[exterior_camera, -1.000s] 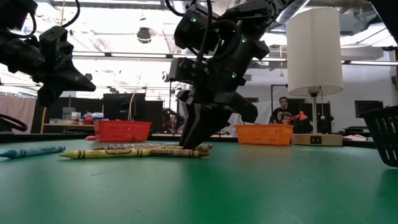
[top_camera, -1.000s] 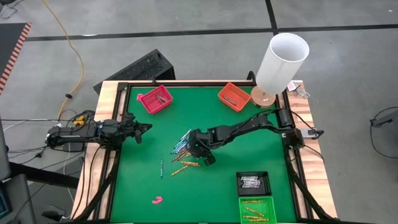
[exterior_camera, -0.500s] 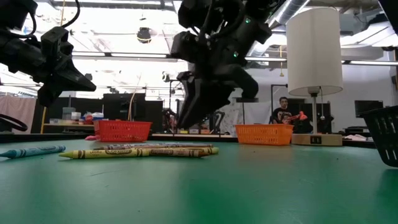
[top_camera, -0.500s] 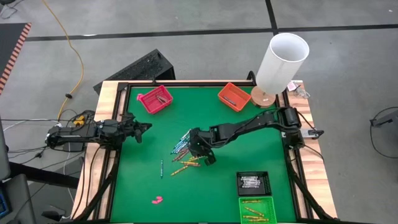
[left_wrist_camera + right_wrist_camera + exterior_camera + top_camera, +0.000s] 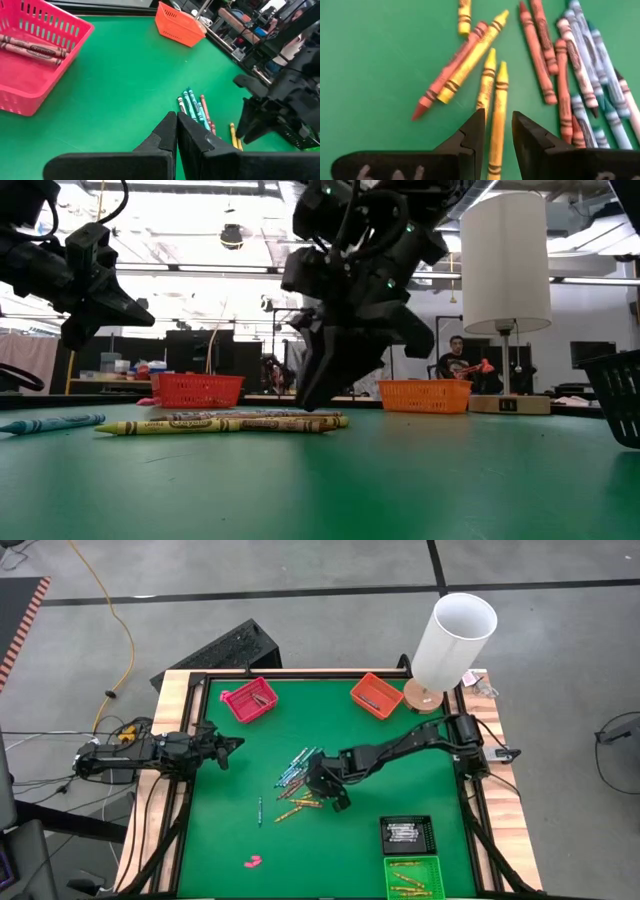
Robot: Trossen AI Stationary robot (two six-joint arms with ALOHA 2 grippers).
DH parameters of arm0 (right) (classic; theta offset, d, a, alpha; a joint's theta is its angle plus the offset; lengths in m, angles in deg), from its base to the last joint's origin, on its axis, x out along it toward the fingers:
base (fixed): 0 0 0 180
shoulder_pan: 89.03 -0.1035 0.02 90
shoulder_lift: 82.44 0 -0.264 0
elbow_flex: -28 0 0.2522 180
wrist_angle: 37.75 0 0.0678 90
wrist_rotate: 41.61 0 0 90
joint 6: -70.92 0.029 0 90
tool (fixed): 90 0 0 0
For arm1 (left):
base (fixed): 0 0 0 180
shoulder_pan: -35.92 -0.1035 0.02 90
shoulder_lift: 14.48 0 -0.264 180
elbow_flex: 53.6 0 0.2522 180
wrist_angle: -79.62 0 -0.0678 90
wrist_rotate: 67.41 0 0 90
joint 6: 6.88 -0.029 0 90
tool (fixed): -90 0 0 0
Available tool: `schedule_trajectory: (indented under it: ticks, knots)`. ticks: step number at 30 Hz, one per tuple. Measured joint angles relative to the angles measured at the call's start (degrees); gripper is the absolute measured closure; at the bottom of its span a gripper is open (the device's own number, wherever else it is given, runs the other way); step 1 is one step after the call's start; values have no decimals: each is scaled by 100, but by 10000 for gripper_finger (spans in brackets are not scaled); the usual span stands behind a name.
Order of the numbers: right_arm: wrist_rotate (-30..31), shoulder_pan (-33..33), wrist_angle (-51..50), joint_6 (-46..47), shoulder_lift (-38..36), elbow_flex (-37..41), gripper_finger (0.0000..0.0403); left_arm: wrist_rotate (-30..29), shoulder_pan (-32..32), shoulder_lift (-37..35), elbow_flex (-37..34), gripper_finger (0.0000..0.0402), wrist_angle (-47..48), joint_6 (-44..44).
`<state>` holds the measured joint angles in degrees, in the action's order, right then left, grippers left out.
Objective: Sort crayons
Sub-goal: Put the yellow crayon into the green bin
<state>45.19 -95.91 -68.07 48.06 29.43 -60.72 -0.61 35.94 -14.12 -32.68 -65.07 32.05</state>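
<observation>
Left gripper point(image 5: 236, 746) at the mat's left edge, well left of the crayon pile point(image 5: 300, 780), raised off the green mat point(image 5: 400, 780), fingers point(image 5: 170, 135) pressed together on nothing; pink basket point(image 5: 249, 700) beyond and left of the pile, near the mat's far edge, two reddish crayons point(image 5: 30, 46) inside; lone teal crayon point(image 5: 260, 811) left of the pile and a little nearer the front; pink lump point(image 5: 253, 862) farther front-left of the pile; the pile itself near mid-mat, teal and grey sticks on its far side, reddish and yellow ones toward the front; right gripper point(image 5: 338, 802) at the pile's front-right edge, pointing down, tips just above the mat in the low view point(image 5: 315, 402); jaws parted, straddling a yellow crayon point(image 5: 497, 117) that lies between the fingers point(image 5: 470, 137); whether the pads touch it, cannot tell; second yellow crayon point(image 5: 486, 80) just beside it; orange basket point(image 5: 377, 695) beyond and right of the pile; black tray point(image 5: 407, 833) with pale sticks front-right of the pile; green tray point(image 5: 412, 878) with yellow-orange sticks just in front of that; white lamp point(image 5: 452, 640) at the far right corner, farthest from the pile.
</observation>
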Motion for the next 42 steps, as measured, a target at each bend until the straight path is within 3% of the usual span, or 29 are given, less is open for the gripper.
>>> schedule_trajectory:
  ticks: [22,26,33,42]
  knots:
    - [140,-4,-13,344,321,142,298,-122,1,2,-1,401,-6,14]
    - [496,-20,-90,356,293,147,322,-125,0,1,-1,402,-5,-10]
    - [511,-13,-140,738,297,149,394,-139,1,0,-2,402,-3,-10]
    - [470,20,-757,951,346,-446,399,-146,0,0,-1,401,-3,-16]
